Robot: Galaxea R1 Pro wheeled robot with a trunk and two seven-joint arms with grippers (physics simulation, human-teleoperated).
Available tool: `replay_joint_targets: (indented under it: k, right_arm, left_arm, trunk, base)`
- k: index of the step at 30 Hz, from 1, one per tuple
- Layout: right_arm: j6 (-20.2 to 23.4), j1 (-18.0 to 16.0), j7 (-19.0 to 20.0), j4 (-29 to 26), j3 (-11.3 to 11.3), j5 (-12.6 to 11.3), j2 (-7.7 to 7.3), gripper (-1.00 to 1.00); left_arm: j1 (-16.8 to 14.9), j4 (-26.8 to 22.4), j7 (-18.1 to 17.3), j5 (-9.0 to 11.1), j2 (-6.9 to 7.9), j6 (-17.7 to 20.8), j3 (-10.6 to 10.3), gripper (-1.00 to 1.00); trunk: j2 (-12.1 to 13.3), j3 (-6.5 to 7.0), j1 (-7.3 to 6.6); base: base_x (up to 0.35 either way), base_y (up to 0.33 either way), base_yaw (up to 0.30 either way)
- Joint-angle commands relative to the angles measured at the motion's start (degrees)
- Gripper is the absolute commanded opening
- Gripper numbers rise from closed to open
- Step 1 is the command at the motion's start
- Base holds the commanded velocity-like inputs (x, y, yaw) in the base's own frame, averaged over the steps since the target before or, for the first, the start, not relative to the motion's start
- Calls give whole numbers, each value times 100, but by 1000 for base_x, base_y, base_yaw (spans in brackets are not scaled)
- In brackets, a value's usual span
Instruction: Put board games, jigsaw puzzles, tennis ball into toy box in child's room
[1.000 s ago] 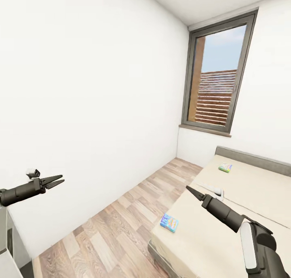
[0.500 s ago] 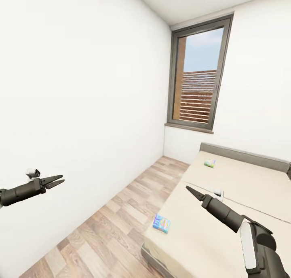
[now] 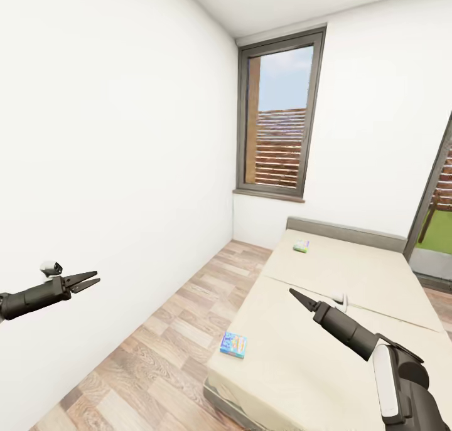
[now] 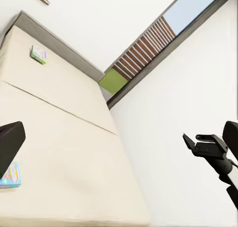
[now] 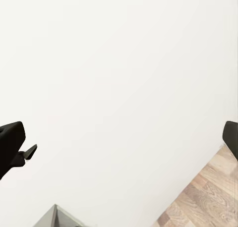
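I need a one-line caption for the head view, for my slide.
Two board games lie on the bed beside a window; both end effectors, left and right, are empty.

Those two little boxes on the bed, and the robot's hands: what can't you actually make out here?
- Blue board game, head view: cover print too small to read.
- Pale board game by the headboard: too small for detail.
- Blue board game, left wrist view: partly hidden by a finger.
- Right hand, head view: seen edge-on, so open or shut is unclear.
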Motion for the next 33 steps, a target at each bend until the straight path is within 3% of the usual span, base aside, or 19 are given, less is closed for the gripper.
replay_joint_targets:
  k: [1, 13, 33]
  right_arm:
    - [32, -4, 13, 2, -12, -12, 5, 100]
    - [32, -3, 6, 49, -14, -11, 10, 100]
    - [32, 0, -50, 211, -23, 12, 10, 100]
  left_arm:
    - [0, 0, -20, 6, 2, 61, -4, 100]
    - [1, 0, -20, 6, 9, 60, -3, 100]
    - [0, 0, -20, 6, 18, 60, -3, 100]
  trunk:
    - [-5, -5, 2]
    - [-5, -35, 2]
    - [-5, -91, 2]
  base:
    - [2, 3, -265]
    - [30, 47, -265]
    - [131, 242, -265]
